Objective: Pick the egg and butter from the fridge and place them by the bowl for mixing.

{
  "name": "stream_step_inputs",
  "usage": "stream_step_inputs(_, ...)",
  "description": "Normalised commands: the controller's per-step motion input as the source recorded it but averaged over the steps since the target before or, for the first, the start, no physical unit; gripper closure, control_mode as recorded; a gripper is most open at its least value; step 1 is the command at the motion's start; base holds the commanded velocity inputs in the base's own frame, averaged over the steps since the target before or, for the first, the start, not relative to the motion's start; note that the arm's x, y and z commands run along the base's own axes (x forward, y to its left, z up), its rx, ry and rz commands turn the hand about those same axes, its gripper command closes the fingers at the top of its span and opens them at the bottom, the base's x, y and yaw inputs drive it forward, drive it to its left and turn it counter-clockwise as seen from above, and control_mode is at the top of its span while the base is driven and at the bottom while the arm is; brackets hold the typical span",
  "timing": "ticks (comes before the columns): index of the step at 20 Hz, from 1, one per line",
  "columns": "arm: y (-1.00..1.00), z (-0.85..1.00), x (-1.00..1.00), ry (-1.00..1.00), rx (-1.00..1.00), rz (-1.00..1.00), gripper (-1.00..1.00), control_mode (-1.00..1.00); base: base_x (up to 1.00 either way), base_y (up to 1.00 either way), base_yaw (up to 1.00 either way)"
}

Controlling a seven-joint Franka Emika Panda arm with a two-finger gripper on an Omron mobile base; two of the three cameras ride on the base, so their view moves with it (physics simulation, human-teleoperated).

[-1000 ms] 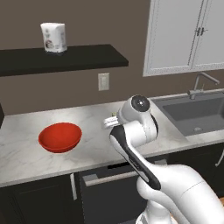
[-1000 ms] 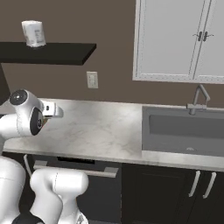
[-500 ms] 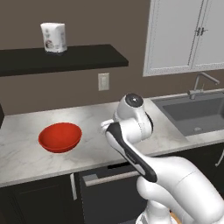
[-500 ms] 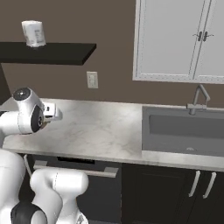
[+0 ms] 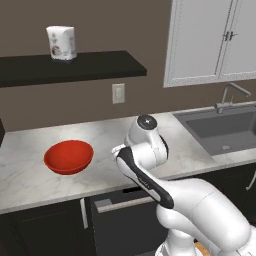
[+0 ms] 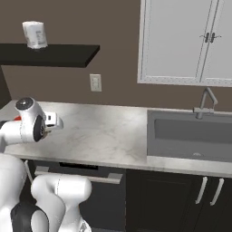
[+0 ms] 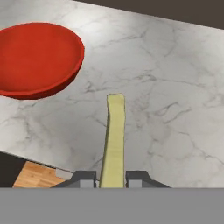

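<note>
The robot arm's end effector (image 7: 111,178) is clamped on the butter (image 7: 114,135), a pale yellow-green stick pinched between two dark fingertips (image 7: 84,177) and pointing straight out from them above the marble counter (image 7: 175,78). In the hand view the red bowl (image 7: 35,59) lies on the counter ahead of the end effector and off to one side, clear of the butter's far tip, with bare marble between them. A strip of wooden floor (image 7: 37,175) shows past the counter's near edge, beside the end effector.

From the left base view the white arm (image 5: 150,170) bends over the front part of the counter (image 5: 30,175), its wrist turned toward the bowl (image 5: 68,156), which sits well apart from it along the counter. Beyond the arm on the opposite side is a sink (image 5: 220,131) with a tap (image 5: 232,95), and white wall cabinets (image 5: 215,40) hang above. A white canister (image 5: 61,42) stands on a dark shelf (image 5: 75,65) on the wall, higher than the end effector, and a light wall socket (image 5: 118,93) sits below that shelf.
</note>
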Motion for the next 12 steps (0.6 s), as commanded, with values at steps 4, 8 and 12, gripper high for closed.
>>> stream_step_inputs(4,0.00,-0.09,0.20,0.00,-0.03,0.03,1.00,-1.00,0.00,0.00,0.00)
stream_step_inputs(8,0.00,-0.10,0.37,0.00,-0.06,0.01,1.00,-1.00,0.00,0.00,0.00)
stream_step_inputs(12,0.03,-0.14,0.52,0.00,-0.01,0.02,1.00,-1.00,0.00,0.00,0.00)
